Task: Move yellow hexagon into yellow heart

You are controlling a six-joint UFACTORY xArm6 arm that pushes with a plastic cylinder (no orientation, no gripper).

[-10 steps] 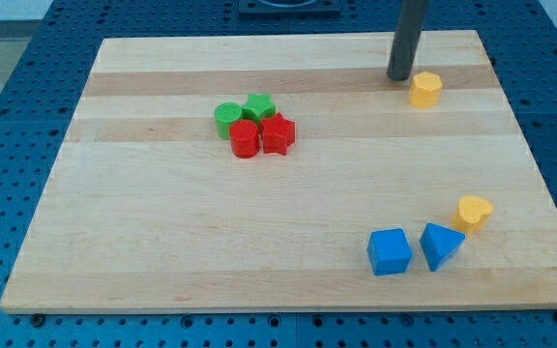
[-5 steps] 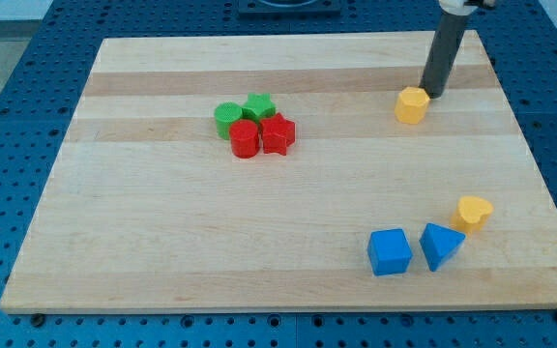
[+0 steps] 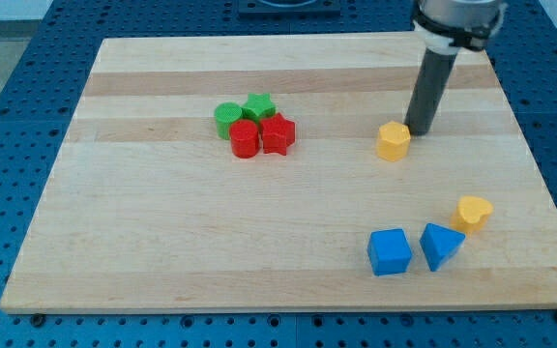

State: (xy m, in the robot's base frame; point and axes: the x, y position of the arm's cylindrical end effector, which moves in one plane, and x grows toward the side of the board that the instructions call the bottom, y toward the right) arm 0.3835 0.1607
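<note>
The yellow hexagon lies on the wooden board, right of the middle. My tip stands just to its upper right, touching or nearly touching it. The yellow heart lies lower down near the board's right edge, well apart from the hexagon.
A blue cube and a blue triangular block lie just left of the yellow heart. Two green blocks and two red blocks cluster left of the board's middle. The board's right edge is near.
My tip swung from the hexagon's left to its upper right, then moved down and left. The yellow hexagon slid down and left, from near the view's top toward the board's middle.
</note>
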